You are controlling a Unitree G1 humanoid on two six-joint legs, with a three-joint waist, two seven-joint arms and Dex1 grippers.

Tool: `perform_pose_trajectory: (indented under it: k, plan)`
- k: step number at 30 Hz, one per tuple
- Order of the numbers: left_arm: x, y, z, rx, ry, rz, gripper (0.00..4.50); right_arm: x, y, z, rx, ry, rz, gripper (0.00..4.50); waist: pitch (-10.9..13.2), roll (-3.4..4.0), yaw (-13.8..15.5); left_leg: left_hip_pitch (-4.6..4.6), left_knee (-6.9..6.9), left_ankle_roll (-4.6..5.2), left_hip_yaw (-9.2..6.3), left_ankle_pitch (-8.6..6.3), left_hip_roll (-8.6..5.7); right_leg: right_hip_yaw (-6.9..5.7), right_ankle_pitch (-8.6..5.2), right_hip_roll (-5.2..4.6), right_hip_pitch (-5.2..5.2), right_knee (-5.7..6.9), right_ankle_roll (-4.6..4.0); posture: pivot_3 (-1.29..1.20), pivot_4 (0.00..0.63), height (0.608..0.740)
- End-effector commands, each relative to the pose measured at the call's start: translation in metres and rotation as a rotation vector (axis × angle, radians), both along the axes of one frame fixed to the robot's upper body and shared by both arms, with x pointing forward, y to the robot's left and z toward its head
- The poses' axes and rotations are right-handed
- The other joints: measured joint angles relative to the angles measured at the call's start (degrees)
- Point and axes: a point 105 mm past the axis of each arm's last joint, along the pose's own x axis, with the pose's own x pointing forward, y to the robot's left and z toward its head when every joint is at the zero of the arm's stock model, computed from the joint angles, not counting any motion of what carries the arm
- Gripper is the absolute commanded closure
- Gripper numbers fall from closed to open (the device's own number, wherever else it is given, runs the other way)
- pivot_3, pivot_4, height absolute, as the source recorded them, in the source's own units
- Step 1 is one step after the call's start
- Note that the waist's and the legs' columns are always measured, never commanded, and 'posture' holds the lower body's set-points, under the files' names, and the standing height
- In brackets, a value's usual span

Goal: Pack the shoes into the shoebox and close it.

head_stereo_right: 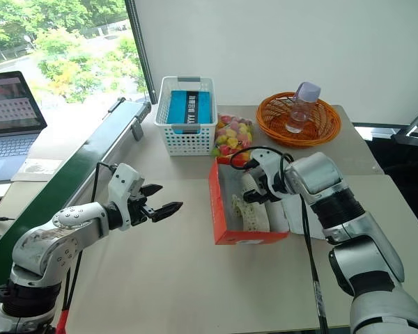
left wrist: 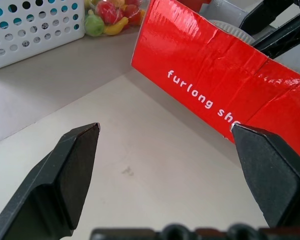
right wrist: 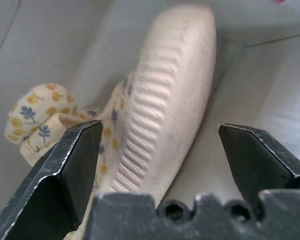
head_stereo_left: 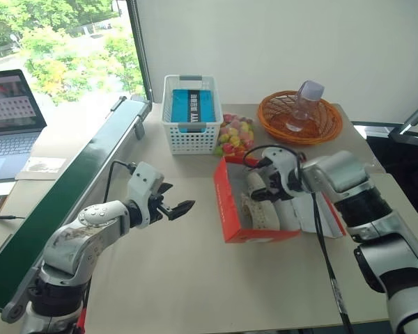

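The red-orange shoebox (head_stereo_left: pixel 225 209) stands open at the middle of the table, its lid (head_stereo_left: pixel 313 209) lying flat to the right under my right arm. One cream shoe lies inside, stretching from back to front. My right gripper (head_stereo_left: pixel 269 186) reaches down into the box with its jaws open. In the right wrist view a shoe (right wrist: pixel 170 90) lies on its side between the spread fingers, ribbed sole and flowered lining showing. My left gripper (head_stereo_left: pixel 179 197) hovers open over the table left of the box's red wall (left wrist: pixel 215 75).
Behind the box are a white lattice basket (head_stereo_left: pixel 191 122) holding a blue item, a bag of colourful toy fruit and vegetables, and an orange wicker basket (head_stereo_left: pixel 299 118) with a clear bottle (head_stereo_left: pixel 303 104). A long green rail (head_stereo_left: pixel 70 195) and a laptop (head_stereo_left: pixel 10 118) are at the left.
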Motion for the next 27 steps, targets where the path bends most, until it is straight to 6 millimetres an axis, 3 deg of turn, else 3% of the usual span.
perform_pose_trajectory:
  k: [1, 7, 11, 14, 20, 27]
  plan:
    - [0.0, -0.005, 0.012, -0.004, -0.047, -0.027, 0.0, 0.004, 0.004, 0.053, 0.023, -0.168, 0.009, 0.03, 0.0, 0.0, 0.0, 0.0, 0.0, 0.0, 0.0, 0.0, 0.0, 0.0, 0.0, 0.0, 0.0, 0.0, 0.0, 0.0, 0.15, 0.74]
    - [0.002, -0.006, 0.013, -0.002, -0.053, -0.027, 0.0, -0.007, 0.029, 0.11, 0.19, -0.456, 0.173, 0.03, 0.0, 0.0, 0.1, -0.06, -0.01, 0.0, -0.01, 0.0, 0.01, -0.02, -0.01, 0.0, -0.05, 0.0, -0.01, 0.0, 0.15, 0.74]
    - [0.004, 0.0, 0.013, 0.003, -0.054, 0.002, 0.0, -0.013, 0.037, 0.122, 0.304, -0.577, 0.248, 0.03, 0.0, 0.0, 0.1, -0.04, -0.01, 0.0, -0.01, 0.0, 0.01, -0.02, -0.01, 0.0, -0.02, -0.01, 0.0, 0.0, 0.15, 0.74]
    - [0.007, 0.013, 0.012, 0.03, -0.072, 0.07, 0.0, -0.032, 0.046, 0.115, 0.456, -0.532, 0.374, 0.03, 0.0, 0.0, 0.1, -0.03, -0.01, 0.0, -0.01, 0.0, 0.01, -0.03, -0.01, 0.01, 0.0, -0.01, 0.01, 0.0, 0.15, 0.74]
    - [0.014, 0.044, 0.015, 0.024, -0.135, 0.253, 0.0, -0.068, 0.05, 0.087, 0.589, -0.427, 0.581, 0.03, 0.0, 0.0, 0.2, -0.03, 0.0, 0.0, -0.04, 0.0, 0.01, -0.04, -0.01, 0.01, 0.02, -0.01, 0.0, 0.0, 0.15, 0.74]
    - [0.011, 0.079, 0.02, 0.051, -0.248, 0.458, 0.0, -0.081, 0.056, 0.082, 0.614, -0.428, 0.669, 0.03, 0.0, 0.0, -0.1, 0.16, -0.01, -0.01, -0.02, -0.01, 0.03, -0.02, -0.03, 0.0, 0.14, 0.0, -0.03, 0.0, 0.15, 0.74]
